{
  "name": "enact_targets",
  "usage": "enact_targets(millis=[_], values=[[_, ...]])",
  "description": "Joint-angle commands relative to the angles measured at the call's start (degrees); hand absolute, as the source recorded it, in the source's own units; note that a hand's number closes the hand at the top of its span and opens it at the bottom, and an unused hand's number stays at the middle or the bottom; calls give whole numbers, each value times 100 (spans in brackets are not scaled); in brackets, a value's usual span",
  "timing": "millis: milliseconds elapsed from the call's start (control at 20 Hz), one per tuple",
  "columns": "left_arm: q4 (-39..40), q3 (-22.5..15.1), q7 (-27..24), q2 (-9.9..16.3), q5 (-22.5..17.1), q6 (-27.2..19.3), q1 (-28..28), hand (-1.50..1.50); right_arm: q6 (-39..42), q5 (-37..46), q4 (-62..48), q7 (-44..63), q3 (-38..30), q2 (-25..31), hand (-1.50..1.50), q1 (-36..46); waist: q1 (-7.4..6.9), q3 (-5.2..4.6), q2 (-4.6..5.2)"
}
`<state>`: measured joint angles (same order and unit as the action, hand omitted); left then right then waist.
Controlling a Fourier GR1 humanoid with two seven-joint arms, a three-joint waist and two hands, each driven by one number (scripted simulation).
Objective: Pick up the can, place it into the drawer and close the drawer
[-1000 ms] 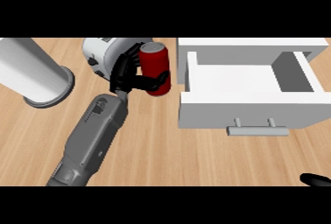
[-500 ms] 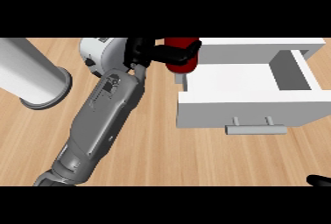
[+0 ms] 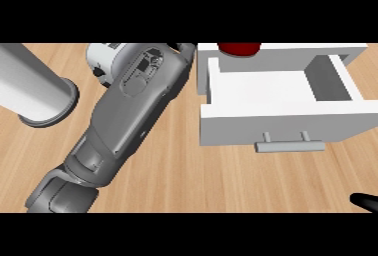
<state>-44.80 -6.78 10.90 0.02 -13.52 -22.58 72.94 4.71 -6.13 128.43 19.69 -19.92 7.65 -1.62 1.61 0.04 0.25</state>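
The red can (image 3: 240, 48) shows only partly at the picture's top edge, held up over the back of the open white drawer (image 3: 221, 95). My left forearm runs diagonally up from the lower left, and only a black sliver of my left hand (image 3: 181, 47) shows beside the can; the rest is cut off. The drawer's inside is bare and its handle (image 3: 289, 146) faces me. A black tip of my right hand (image 3: 363, 201) pokes in at the lower right corner.
A tall grey cylinder (image 3: 33, 90) stands at the left on the wooden counter (image 3: 221, 175). A white round appliance (image 3: 102, 57) is half hidden behind my left forearm.
My left arm has lifted the can up and to the right, from beside the white appliance to above the drawer's back. The right hand has stayed at the corner.
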Motion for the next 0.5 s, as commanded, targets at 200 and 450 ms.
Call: enact_targets(millis=[200, 450], values=[[1167, -216, 202, -2, -311, -274, 1345, 150, -5, 82, -238, -267, 118, -95, -150, 110, 97, 7, 22], [1660, -631, 75, -2, -867, -558, 1619, 150, 93, -67, -93, -6, 40, 108, -150, 151, 248, 10, 36]])
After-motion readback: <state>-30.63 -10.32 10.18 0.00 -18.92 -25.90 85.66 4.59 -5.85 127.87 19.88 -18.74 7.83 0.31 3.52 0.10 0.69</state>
